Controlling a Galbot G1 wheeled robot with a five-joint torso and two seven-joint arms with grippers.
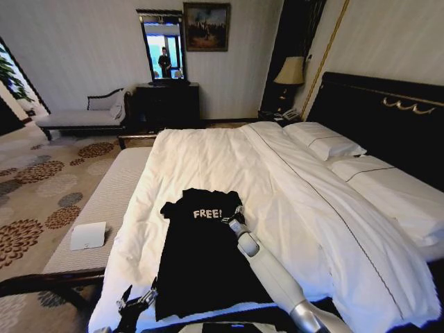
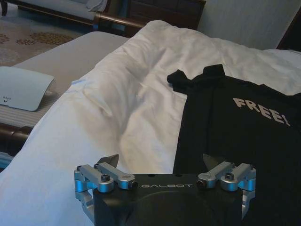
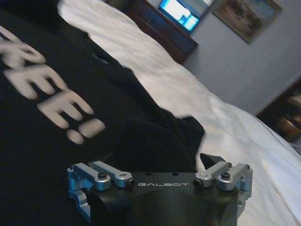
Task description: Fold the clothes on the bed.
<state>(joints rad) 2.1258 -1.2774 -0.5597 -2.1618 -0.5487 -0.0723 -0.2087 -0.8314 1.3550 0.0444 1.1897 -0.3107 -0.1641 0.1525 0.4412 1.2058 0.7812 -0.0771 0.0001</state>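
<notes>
The clothes, a black T-shirt point(image 1: 198, 257) with white "FREE!" letters, lie flat on the bed point(image 1: 208, 149) near its foot, on the white duvet. My right gripper point(image 1: 234, 215) is at the shirt's right sleeve. In the right wrist view it point(image 3: 160, 160) is open, with the bunched black sleeve point(image 3: 155, 136) lying between the fingertips. My left gripper point(image 1: 139, 300) hovers low at the bed's foot beside the shirt's left hem. In the left wrist view it point(image 2: 161, 160) is open, and the shirt's edge point(image 2: 183, 141) runs just ahead of it.
A grey bench point(image 1: 104, 201) runs along the bed's left side with a white device point(image 1: 88, 236) on it. White pillows point(image 1: 326, 142) and a dark headboard point(image 1: 388, 111) lie to the right. A chaise lounge point(image 1: 80, 116) and dark dresser point(image 1: 166, 104) stand by the far wall.
</notes>
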